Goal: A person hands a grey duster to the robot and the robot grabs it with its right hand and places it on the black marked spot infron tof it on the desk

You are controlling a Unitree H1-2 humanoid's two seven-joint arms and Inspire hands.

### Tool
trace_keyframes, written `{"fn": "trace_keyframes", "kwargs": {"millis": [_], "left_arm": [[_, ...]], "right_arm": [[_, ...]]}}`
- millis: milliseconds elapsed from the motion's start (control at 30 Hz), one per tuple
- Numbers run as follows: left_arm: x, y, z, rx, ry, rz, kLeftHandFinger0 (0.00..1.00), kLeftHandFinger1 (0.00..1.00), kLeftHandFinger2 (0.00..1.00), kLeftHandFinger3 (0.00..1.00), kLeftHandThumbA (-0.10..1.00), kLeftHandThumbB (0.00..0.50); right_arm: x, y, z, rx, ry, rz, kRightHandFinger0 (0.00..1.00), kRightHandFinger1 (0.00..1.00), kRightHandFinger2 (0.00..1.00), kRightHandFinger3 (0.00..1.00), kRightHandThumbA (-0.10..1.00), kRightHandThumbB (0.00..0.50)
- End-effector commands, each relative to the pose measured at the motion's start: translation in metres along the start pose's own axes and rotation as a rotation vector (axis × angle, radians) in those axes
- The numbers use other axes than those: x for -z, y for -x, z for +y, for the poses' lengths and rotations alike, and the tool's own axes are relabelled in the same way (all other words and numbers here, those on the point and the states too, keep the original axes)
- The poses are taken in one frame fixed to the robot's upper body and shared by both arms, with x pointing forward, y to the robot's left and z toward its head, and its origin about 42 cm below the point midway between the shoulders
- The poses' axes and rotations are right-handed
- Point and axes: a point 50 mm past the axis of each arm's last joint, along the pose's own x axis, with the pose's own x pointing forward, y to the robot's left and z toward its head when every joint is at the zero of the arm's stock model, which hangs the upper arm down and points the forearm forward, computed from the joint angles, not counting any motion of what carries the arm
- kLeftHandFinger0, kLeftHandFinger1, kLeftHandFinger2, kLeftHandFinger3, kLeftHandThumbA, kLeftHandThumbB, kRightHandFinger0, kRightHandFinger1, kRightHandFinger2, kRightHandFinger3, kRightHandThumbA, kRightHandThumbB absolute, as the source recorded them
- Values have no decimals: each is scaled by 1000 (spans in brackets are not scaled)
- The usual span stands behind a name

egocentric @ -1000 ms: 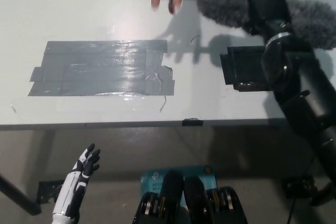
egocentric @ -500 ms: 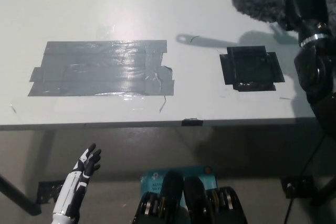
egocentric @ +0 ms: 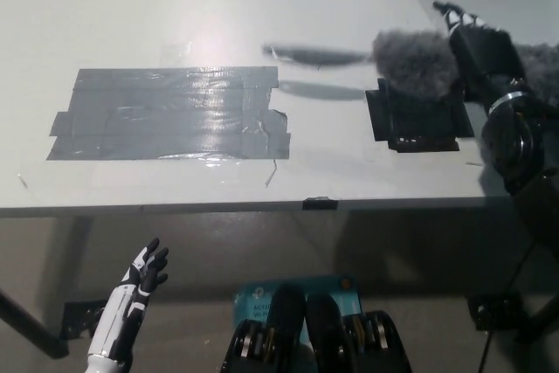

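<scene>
My black right hand (egocentric: 479,51) is shut on the grey duster, at the right of the desk. Its fluffy head (egocentric: 417,60) hangs over the far edge of the black marked spot (egocentric: 416,116). The duster's grey handle (egocentric: 314,55) sticks out to the left, blurred, with its shadow on the desk below. I cannot tell whether the duster touches the desk. My white left hand (egocentric: 140,281) rests open below the desk's front edge at lower left.
A large patch of grey tape (egocentric: 170,113) covers the desk's left middle. The desk's front edge (egocentric: 262,207) runs across the view, with a small black clip (egocentric: 320,203) on it. A dark object shows at the top right edge.
My right hand has come down and toward me with the duster, from the far right top onto the black spot. The person's hand, seen at the top a second ago, is gone.
</scene>
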Motion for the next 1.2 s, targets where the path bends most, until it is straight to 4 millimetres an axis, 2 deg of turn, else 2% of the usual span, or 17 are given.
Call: {"fn": "trace_keyframes", "kwargs": {"millis": [0,200,267,400,433,467,533,600,700,733,800,900,967,1033,1100,1133,1167], "left_arm": [[-15,-9,3,24,-21,-70,981,1000,1000,1000,935,122],[-17,-14,4,30,-29,-83,971,1000,1000,1000,935,109],[-18,-15,5,29,-33,-90,964,1000,1000,1000,941,110],[-20,-18,6,29,-31,-93,969,1000,1000,1000,944,118],[-21,-19,6,29,-28,-96,971,1000,1000,1000,942,116],[-22,-19,6,29,-28,-97,971,1000,1000,1000,941,115],[-22,-20,7,34,-30,-97,971,1000,1000,1000,940,112],[-22,-20,6,33,-22,-98,969,1000,1000,1000,931,112],[-25,-26,9,34,-38,-106,968,1000,1000,1000,932,114],[-25,-26,9,34,-38,-106,968,1000,1000,1000,933,113],[-25,-28,10,35,-39,-109,964,1000,1000,1000,936,114],[-24,-27,10,36,-43,-110,954,1000,1000,1000,939,109],[-24,-27,11,37,-45,-111,953,1000,1000,1000,940,110],[-25,-28,10,38,-36,-101,955,1000,1000,1000,938,117],[-26,-30,9,39,-31,-105,954,1000,1000,1000,928,111],[-27,-32,9,38,-34,-106,953,1000,1000,1000,926,113],[-28,-33,9,38,-37,-107,952,1000,1000,1000,926,114]], "right_arm": [[-16,-12,-14,-262,-155,-15,1000,1000,1000,1000,810,500],[-16,-10,-23,-353,-238,-32,1000,1000,1000,1000,805,500],[-16,-9,-33,-381,-265,-52,1000,1000,1000,1000,807,500],[-20,-4,-67,-397,-293,-113,1000,1000,1000,1000,804,500],[-23,2,-88,-387,-299,-149,1000,1000,1000,1000,858,500],[-25,7,-101,-381,-302,-172,1000,1000,1000,1000,855,500],[-26,24,-136,-371,-340,-222,1000,1000,1000,1000,863,500],[-27,44,-169,-380,-485,-325,1000,1000,1000,1000,787,500],[-36,83,-224,-265,-632,-526,1000,1000,1000,1000,789,500],[-36,85,-227,-259,-639,-540,1000,1000,1000,1000,790,500],[-40,113,-259,-167,-647,-658,1000,1000,1000,1000,825,500],[-38,140,-291,-113,-658,-772,1000,1000,1000,1000,838,500],[-33,158,-309,-70,-677,-834,1000,1000,1000,1000,790,500],[-31,178,-319,45,-698,-874,1000,1000,1000,1000,814,500],[-33,196,-321,96,-690,-910,1000,1000,1000,1000,943,500],[-36,209,-315,124,-683,-931,1000,1000,1000,1000,997,500],[-37,217,-310,140,-680,-940,1000,1000,1000,1000,1000,500]]}}
